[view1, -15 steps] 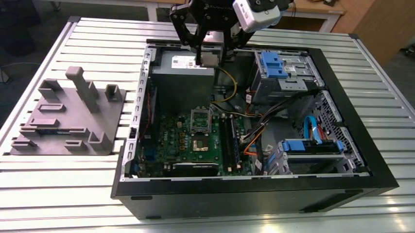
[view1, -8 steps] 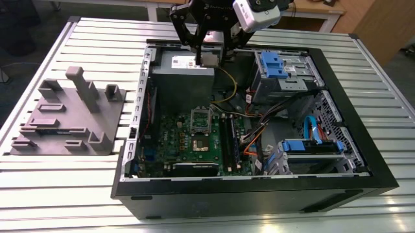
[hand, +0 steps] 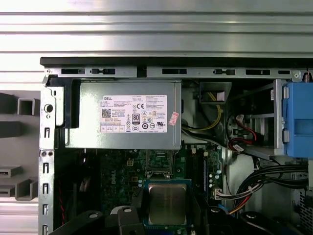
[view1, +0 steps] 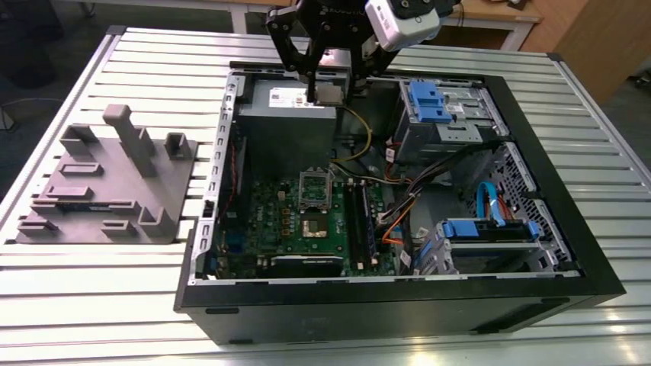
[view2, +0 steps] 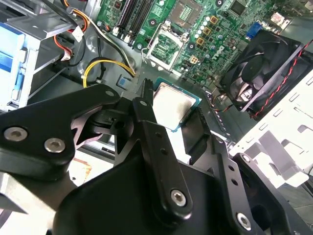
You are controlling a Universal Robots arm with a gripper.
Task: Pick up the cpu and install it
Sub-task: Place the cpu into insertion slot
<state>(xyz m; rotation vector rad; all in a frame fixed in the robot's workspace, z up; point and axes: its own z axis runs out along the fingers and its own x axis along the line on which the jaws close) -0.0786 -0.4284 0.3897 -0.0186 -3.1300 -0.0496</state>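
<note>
Slatted metal table point(view1: 91, 320) is far below the pincer, under everything; open computer case point(view1: 407, 309) sits on it, and the pincer hangs over the case's far end in the exterior view; grey fixture tray point(view1: 102, 191) is well apart from the pincer, toward the exterior view's left; power supply box point(view1: 285, 126) is just beneath the pincer; green motherboard point(view1: 295, 229) is lower and in front of that box in the exterior view, well apart from the pincer; its open socket point(view1: 313, 222) looks bare, nothing seated; yellow cables point(view1: 356, 130) are below and just beside the pincer.

Pincer point(view1: 330, 88) is black, two-fingered, and pinching the cpu point(view1: 331, 95); the chip is in the air between the fingertips, flat, touching nothing else; its metal top shows in both wrist views, with dark fingers point(view2: 146, 112) at its edges.

Step, as judged: pick done, carry in hand, install not yet done; seating would call for a level chip, edges square to the socket frame, corner orientation matched, a gentle descent, no side push.
</note>
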